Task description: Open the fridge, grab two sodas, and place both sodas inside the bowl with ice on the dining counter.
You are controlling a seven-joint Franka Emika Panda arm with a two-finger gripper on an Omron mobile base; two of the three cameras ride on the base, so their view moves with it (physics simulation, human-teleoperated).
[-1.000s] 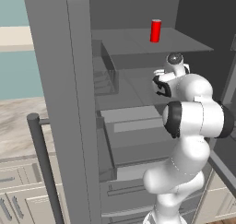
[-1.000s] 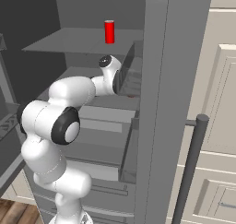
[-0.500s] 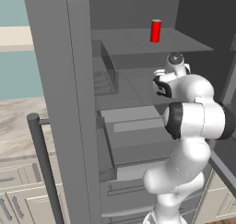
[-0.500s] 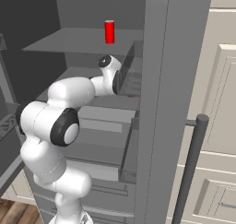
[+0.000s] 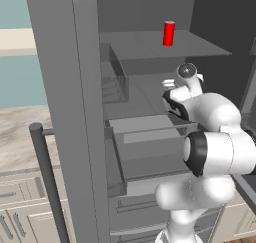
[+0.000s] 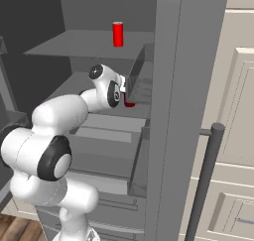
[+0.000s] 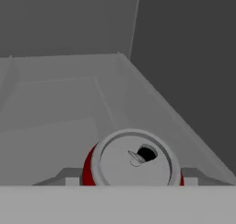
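In the left base view, the fridge (image 5: 65, 87) is seen with its door already opened; one soda (image 5: 169, 33) is left standing on the upper shelf at 1 o'clock. In the right base view, a second soda (image 6: 129, 103) is glimpsed at the gripper (image 6: 124, 93), inside at 12 o'clock. In the hand view, this can's top (image 7: 133, 159) is seen between the jaws, apparently clamped. Both deliveries to the bowl are judged outstanding.
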